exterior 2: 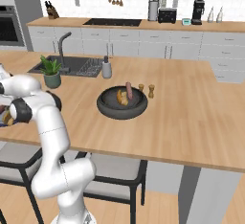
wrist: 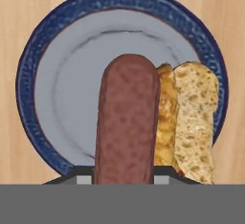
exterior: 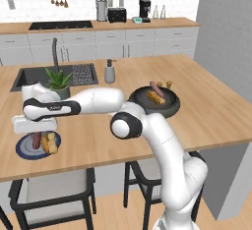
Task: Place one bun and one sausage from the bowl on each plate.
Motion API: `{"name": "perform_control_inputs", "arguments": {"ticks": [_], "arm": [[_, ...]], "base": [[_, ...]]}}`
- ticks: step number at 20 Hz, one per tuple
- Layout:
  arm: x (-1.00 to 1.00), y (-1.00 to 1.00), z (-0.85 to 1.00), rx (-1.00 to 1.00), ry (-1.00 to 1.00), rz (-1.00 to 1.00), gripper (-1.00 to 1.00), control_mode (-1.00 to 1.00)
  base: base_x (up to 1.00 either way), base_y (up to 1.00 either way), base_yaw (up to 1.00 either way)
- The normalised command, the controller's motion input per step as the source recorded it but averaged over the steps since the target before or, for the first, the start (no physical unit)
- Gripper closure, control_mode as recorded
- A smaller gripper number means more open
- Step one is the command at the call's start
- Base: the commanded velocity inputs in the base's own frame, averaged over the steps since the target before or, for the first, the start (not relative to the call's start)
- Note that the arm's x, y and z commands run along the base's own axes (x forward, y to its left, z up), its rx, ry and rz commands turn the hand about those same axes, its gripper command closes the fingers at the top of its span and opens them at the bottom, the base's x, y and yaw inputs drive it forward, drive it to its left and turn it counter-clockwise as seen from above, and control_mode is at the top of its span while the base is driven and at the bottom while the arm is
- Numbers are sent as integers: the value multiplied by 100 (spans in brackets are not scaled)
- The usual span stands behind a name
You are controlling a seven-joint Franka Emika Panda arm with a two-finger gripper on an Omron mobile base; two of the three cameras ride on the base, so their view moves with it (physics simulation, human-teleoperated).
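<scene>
Gripper (wrist: 123, 182) fingertips visible on either side of sausage (wrist: 127, 122)

Wooden island (exterior: 206, 106), white tiled wall (exterior 2: 134, 5), grey cabinets (exterior 2: 158, 48), dark stools (exterior: 51, 194).

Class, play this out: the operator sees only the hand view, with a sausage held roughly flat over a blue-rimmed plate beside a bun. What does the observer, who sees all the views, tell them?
Operator: Is the sausage down on the plate?
Observer: From the left base view it is held roughly flat under the hand, at the plate beside the bun; I cannot tell if it touches.
Operator: What remains in the bowl?
Observer: The dark bowl on the counter holds another bun and another sausage.
Operator: Anything close to the plate?
Observer: A potted plant stands behind it, near the sink.
</scene>
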Motion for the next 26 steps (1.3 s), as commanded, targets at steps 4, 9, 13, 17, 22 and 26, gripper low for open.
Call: {"name": "perform_control_inputs", "arguments": {"ticks": [4, 9, 13, 17, 22, 26], "arm": [[12, 16, -18, -2, 0, 0, 100, -100], [16, 15, -17, -2, 0, 0, -100, -100], [0, 0, 0, 0, 0, 0, -100, -100], [0, 0, 2, 0, 0, 0, -100, -100], [-2, -17, 59, 0, -1, 0, -100, -100], [-5, -96, 25, 0, -8, 2, -100, -100]], "base": [[0, 0, 0], [0, 0, 0], [0, 0, 0], [0, 0, 0], [0, 0, 0], [0, 0, 0]]}}
